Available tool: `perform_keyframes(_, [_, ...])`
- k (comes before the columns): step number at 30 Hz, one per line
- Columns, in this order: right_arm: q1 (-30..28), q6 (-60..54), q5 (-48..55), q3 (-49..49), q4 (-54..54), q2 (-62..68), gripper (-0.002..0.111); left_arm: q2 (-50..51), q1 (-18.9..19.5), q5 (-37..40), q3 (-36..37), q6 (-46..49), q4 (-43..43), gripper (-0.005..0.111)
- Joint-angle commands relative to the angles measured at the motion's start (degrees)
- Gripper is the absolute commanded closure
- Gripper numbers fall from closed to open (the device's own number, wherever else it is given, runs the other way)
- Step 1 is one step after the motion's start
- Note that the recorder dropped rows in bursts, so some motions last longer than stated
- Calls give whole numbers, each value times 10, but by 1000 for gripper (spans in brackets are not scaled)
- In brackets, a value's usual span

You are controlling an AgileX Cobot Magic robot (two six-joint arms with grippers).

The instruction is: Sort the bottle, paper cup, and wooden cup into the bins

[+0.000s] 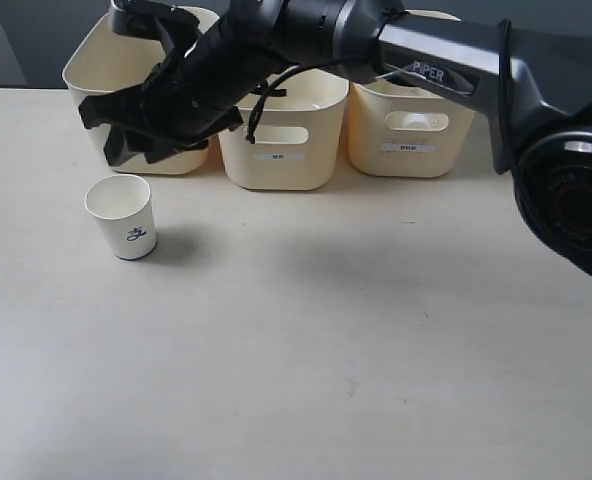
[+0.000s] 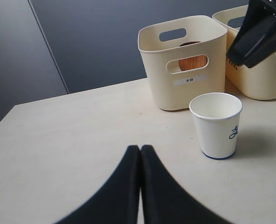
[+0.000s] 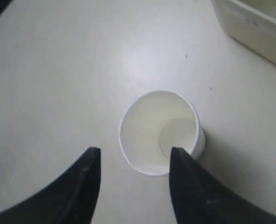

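tabletop (image 1: 376, 380), pale cream and matte, is filling most of the exterior view, with a few faint specks on it; a dark grey-blue panelled wall (image 2: 91, 42) is standing behind its far edge. three bins (image 1: 276, 150) are sitting in a row along the far side, each cream with rounded corners, an oval handle cut-out and a small white label on the front. the paper cup (image 1: 124, 217) is standing upright and empty on the far-left part of the table, just in front of the left bin (image 2: 182, 65); it is white, tapered, and carrying a small dark blue mark on its side. through the left bin's cut-out the wooden cup (image 2: 194, 63) is showing, reddish-brown with visible grain. the bottle is not showing in any view. the right gripper (image 3: 134, 179) is reaching across from the right and hovering above the paper cup, its fingers (image 3: 84, 184) spread apart with nothing between them. the left gripper (image 2: 140, 154) is sitting low over the table on the left, near the paper cup, its fingers pressed together and holding nothing.
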Motion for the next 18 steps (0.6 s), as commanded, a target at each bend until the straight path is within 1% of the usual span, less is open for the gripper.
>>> perform_keyframes(1, [-3, 29, 25, -3, -26, -4, 62, -3, -2, -3, 1, -1, 0, 107])
perform_keyframes(18, [5, 79, 31, -3, -25, 10, 62, -3, -2, -3, 1, -1, 0, 107])
